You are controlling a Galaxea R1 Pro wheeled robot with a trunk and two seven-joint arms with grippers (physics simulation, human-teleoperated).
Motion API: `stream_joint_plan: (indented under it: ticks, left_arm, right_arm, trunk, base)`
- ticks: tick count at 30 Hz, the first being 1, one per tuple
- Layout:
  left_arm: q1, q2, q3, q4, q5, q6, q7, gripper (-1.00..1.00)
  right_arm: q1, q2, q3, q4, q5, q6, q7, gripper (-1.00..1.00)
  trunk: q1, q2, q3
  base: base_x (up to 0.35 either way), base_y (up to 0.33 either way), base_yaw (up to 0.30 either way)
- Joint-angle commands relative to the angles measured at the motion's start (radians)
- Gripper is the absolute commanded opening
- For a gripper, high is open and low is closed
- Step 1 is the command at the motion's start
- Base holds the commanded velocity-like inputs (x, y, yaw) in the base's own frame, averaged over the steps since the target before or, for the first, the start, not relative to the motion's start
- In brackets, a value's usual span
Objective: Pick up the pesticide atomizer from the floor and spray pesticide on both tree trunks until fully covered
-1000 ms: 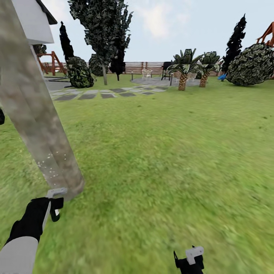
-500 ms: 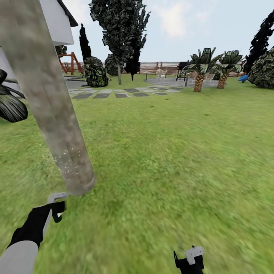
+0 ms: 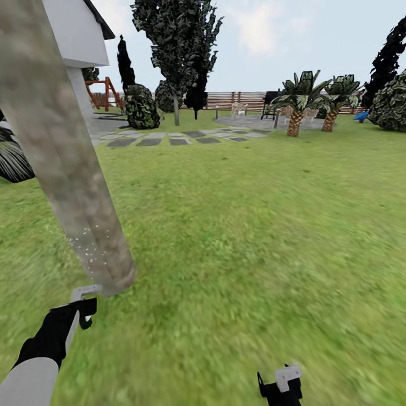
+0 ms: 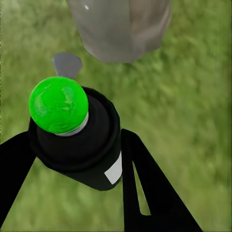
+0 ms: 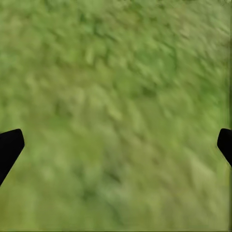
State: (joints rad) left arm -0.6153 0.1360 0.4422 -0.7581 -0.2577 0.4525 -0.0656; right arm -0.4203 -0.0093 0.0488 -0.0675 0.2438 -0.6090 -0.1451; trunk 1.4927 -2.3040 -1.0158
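Note:
A thick mottled grey-brown tree trunk (image 3: 67,163) leans across the left of the head view, with fine white pesticide specks (image 3: 90,248) scattered low on it. My left gripper (image 3: 79,316) hovers just short of the trunk's base, shut on the pesticide atomizer (image 4: 79,150), a black can with a green ball top (image 4: 58,104) and a grey nozzle (image 4: 66,64) facing the trunk (image 4: 121,29). A second tall tree (image 3: 176,51) stands far back by the paving. My right gripper (image 3: 280,386) hangs open over bare grass, fingertips (image 5: 9,145) wide apart.
Green lawn (image 3: 254,237) spreads ahead and to the right. Grey paving slabs (image 3: 169,138) lie far back, with short palms (image 3: 294,107), dark bushes (image 3: 141,107) and a slat fence (image 3: 237,100) beyond. A white building (image 3: 79,34) rises behind the trunk.
The whole view swung, so the trunk and the background shifted right in the picture, then the trunk slid slightly left. Both arms look unmoved in the picture.

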Motion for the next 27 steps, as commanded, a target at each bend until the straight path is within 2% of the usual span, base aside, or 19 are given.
stream_joint_plan:
  ticks: [1,5,17,27]
  left_arm:
    - [0.009,0.002,0.001,-0.001,0.0,0.0,0.0,-1.0]
    - [0.057,0.001,0.002,-0.026,0.005,0.0,0.002,-1.0]
    - [0.063,-0.006,-0.002,-0.029,0.005,0.0,0.001,-1.0]
    - [0.063,-0.006,-0.002,-0.025,0.006,0.0,0.001,-1.0]
  right_arm:
    - [0.0,0.001,0.0,0.0,0.0,0.0,0.0,1.0]
    - [0.0,0.002,0.0,0.0,0.0,0.0,0.001,1.0]
    - [0.0,0.0,0.0,0.0,0.0,0.0,0.001,1.0]
    - [0.0,0.0,0.0,0.0,0.0,0.0,0.001,1.0]
  trunk:
    - [0.0,0.0,0.0]
    - [0.0,0.0,0.0]
    - [0.0,0.0,0.0]
    - [0.0,0.0,0.0]
  base:
    - [0.241,-0.163,0.101]
    - [0.206,-0.189,0.226]
    - [0.079,-0.263,0.267]
    - [0.265,-0.161,0.017]
